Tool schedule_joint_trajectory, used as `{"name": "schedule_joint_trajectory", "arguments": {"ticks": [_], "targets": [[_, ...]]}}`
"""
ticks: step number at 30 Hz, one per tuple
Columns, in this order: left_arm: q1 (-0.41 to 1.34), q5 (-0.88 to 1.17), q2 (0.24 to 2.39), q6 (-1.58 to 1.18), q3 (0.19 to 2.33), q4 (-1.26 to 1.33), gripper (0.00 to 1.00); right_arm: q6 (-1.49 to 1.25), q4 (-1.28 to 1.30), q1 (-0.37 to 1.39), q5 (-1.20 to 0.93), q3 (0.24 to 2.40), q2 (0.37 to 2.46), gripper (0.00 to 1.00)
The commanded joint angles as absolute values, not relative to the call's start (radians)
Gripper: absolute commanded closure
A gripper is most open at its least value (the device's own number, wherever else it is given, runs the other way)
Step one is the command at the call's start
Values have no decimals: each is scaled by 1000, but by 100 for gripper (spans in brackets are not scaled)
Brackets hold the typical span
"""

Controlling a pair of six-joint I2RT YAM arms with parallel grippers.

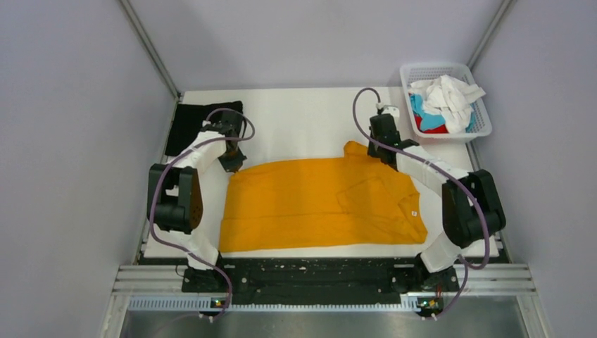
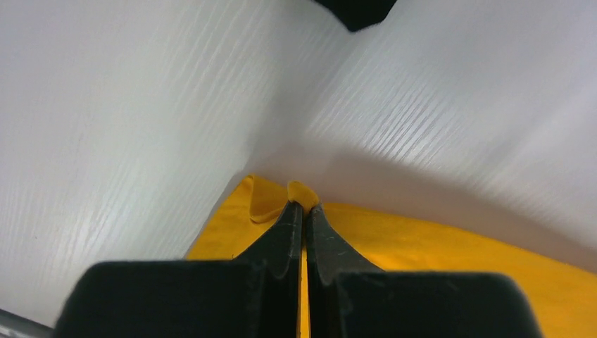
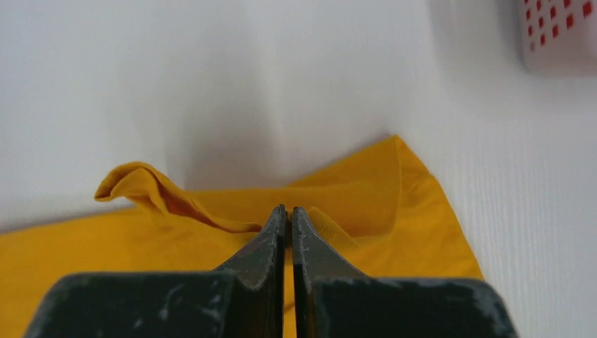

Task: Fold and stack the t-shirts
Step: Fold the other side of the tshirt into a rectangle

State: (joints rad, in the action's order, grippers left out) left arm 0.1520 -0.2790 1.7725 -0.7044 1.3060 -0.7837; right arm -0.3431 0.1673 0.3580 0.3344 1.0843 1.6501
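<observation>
The mustard-orange t-shirt (image 1: 310, 204) lies spread across the middle of the white table, its white neck label (image 1: 413, 213) at the right. My left gripper (image 1: 233, 161) is at the shirt's far left corner. In the left wrist view it (image 2: 304, 205) is shut on a small fold of the orange cloth (image 2: 450, 253). My right gripper (image 1: 381, 151) is at the far right edge by the sleeve. In the right wrist view it (image 3: 286, 210) is shut on the orange cloth (image 3: 394, 204). A black t-shirt (image 1: 191, 124) lies folded at the far left corner.
A white mesh basket (image 1: 412, 70) stands at the far right corner, holding white (image 1: 447, 95), light-blue (image 1: 418, 105) and red (image 1: 433, 128) shirts. Its corner shows in the right wrist view (image 3: 560, 35). Grey walls close in the table on both sides.
</observation>
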Motion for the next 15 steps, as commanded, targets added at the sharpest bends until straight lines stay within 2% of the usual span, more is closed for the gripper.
{"name": "schedule_joint_trajectory", "arguments": {"ticks": [1,9,15], "targets": [[176,-299,1655,-708,1206,-720,100,-391,247,419,386,981,1453,100],[205,-344,1482,-738,1040,-704,100,-456,491,479,409,834,1170,100],[215,-342,1391,-755,937,-679,100,-463,670,483,398,815,1056,100]]}}
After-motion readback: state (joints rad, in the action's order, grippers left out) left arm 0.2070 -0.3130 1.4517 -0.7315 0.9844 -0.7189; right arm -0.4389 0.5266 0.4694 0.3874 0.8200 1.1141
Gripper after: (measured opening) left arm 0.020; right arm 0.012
